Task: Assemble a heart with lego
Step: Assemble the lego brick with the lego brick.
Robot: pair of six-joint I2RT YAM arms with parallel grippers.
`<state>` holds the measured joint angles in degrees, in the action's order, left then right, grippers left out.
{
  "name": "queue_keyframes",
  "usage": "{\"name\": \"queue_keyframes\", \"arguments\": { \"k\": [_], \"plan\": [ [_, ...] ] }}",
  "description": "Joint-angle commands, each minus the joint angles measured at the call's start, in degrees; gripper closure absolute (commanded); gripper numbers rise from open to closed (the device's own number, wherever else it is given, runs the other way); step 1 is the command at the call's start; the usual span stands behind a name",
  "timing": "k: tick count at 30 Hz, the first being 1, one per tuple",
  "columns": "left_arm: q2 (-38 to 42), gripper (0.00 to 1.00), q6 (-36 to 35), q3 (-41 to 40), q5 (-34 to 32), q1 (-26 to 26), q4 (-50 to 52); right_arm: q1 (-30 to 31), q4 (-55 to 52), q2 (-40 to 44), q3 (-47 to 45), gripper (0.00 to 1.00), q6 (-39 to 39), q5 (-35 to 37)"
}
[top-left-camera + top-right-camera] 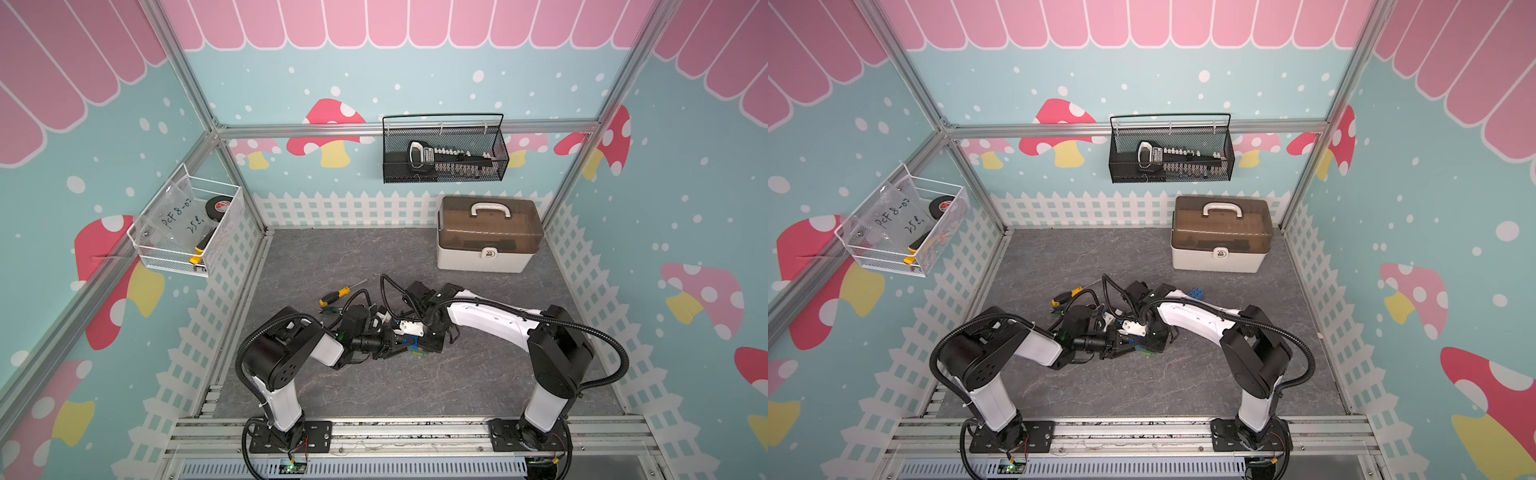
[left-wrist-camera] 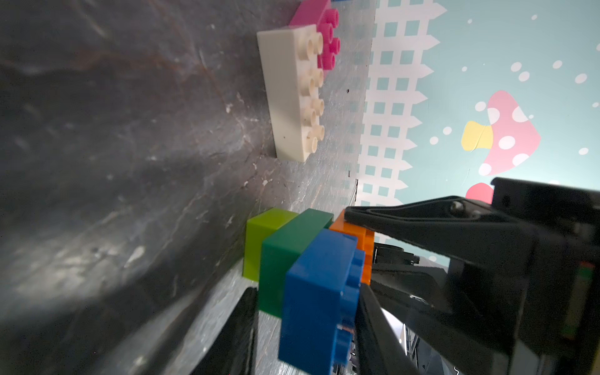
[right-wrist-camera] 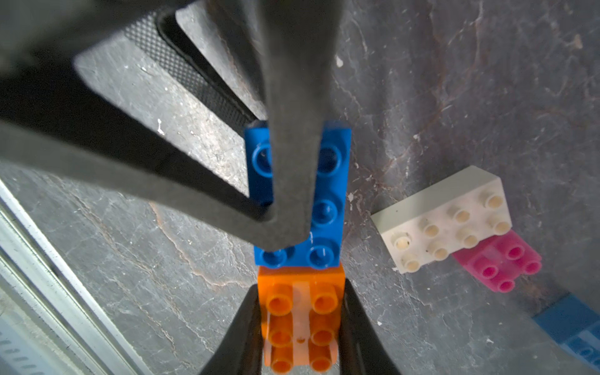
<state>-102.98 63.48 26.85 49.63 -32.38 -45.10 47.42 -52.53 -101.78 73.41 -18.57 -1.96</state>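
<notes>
Work seems at pressing stage: left gripper [image 3: 300,287] pinches blue brick of half-built heart [image 2: 292,259], just beside white brick [image 3: 444,220]; right gripper [image 3: 284,235] pinches its orange brick. Next move likely needs white brick.

Both top views look steeply down at the whole cell from high above the front edge of the counter [image 1: 374,386], while the left wrist view skims low along it and the right wrist view looks straight down, both close to the brick stack [image 2: 311,269], sharing the white brick [image 3: 444,217] and pink brick [image 3: 500,263].
</notes>
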Motion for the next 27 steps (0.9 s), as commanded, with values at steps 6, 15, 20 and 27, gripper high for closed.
{"name": "queue_keyframes", "arguments": {
  "k": [6, 15, 20, 27],
  "plan": [
    [-0.6, 0.65, 1.2, -1.2, 0.1, -0.3, -2.1, -0.2, 3.7, -2.2, -0.9, 0.94, 5.0, 4.3],
    [-0.7, 0.65, 1.7, -0.8, 0.1, -0.3, -2.8, 0.9, 1.4, -1.5, -1.5, 0.93, 1.7, -1.4],
    [-0.1, 0.65, 1.6, -1.0, -0.1, -0.3, -2.4, 1.0, 1.9, -1.2, -2.2, 0.93, 0.4, -2.9],
    [-0.3, 0.65, 2.2, -1.7, -0.4, -0.3, -3.4, 1.0, -0.3, -2.7, -2.2, 0.94, 0.4, 3.3]
  ]
}}
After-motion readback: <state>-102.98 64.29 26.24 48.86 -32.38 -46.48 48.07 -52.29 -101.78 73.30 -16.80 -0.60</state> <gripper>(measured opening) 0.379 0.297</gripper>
